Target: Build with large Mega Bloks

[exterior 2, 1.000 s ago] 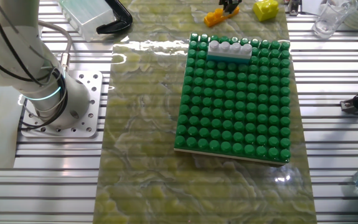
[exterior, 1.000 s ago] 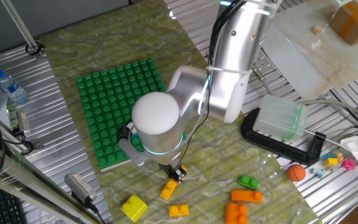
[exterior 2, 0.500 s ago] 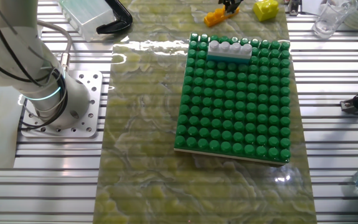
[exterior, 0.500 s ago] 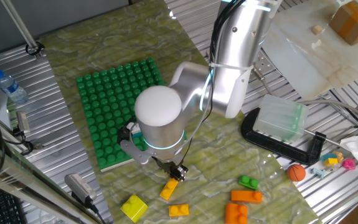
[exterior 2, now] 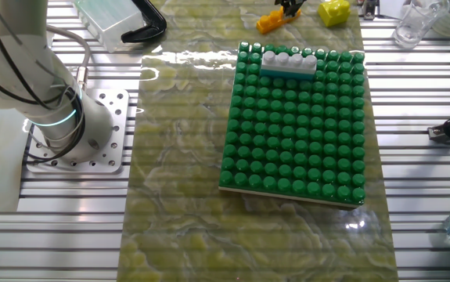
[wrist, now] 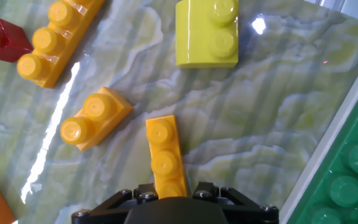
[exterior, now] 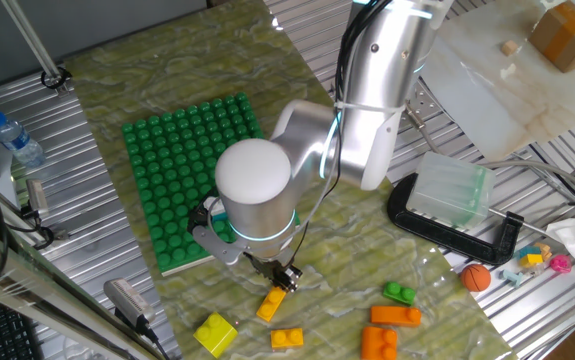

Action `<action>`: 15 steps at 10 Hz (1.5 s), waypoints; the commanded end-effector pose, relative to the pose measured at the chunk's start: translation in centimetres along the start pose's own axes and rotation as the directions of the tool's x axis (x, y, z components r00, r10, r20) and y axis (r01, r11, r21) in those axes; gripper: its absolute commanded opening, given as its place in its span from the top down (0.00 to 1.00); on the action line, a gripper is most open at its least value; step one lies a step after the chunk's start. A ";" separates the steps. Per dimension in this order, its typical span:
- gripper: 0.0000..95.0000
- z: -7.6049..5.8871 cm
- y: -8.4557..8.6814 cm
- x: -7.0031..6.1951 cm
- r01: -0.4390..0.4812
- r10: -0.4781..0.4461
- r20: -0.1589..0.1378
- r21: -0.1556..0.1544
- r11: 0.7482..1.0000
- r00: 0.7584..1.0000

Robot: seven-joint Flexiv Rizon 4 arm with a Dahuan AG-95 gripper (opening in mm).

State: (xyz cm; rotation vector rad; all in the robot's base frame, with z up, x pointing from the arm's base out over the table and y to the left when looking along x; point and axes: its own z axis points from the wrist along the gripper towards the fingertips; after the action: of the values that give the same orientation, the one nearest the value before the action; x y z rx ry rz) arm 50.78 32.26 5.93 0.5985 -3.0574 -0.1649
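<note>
- Hovering above a long orange-yellow brick [wrist: 166,158] on the mat, claw [wrist: 166,194] low over its near end; not closed on it, merely poised.
- Lying just ahead and to the left, a short orange brick [wrist: 96,118]; farther ahead, a yellow block [wrist: 207,32] and a long yellow-orange brick [wrist: 55,38], all loose.
- Sitting off to the right, green baseplate [exterior 2: 293,117], carrying only one white-and-teal brick [exterior 2: 289,62] along its far edge.
- Judging progress early: one piece placed, several waiting, including more orange bricks [exterior: 395,316] and a green one [exterior: 400,293].
</note>
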 end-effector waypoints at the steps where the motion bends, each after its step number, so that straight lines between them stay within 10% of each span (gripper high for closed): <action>1: 0.60 0.0 0.0 -0.1 0.000 0.000 0.000 0.000 1.000 1.000; 9: 0.60 0.0 0.0 -0.1 0.000 0.000 0.000 0.000 1.000 1.000; 10: 0.60 2.1 1.3 -3.7 0.090 -0.088 -0.069 0.021 0.996 0.994; 11: 0.60 2.1 1.3 -3.7 0.118 -0.117 -0.070 0.017 0.993 0.991; 13: 0.60 2.1 1.3 -3.7 0.003 -0.001 -0.061 0.029 1.000 0.998; 14: 0.40 2.1 1.3 -3.7 -0.075 0.077 -0.060 0.032 0.997 0.995; 15: 0.40 2.2 1.3 -3.7 -0.080 0.082 -0.063 0.030 0.996 0.995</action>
State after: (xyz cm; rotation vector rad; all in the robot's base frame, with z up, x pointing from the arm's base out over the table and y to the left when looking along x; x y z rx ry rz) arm 53.98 35.37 3.81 0.6728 -2.9686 -0.0880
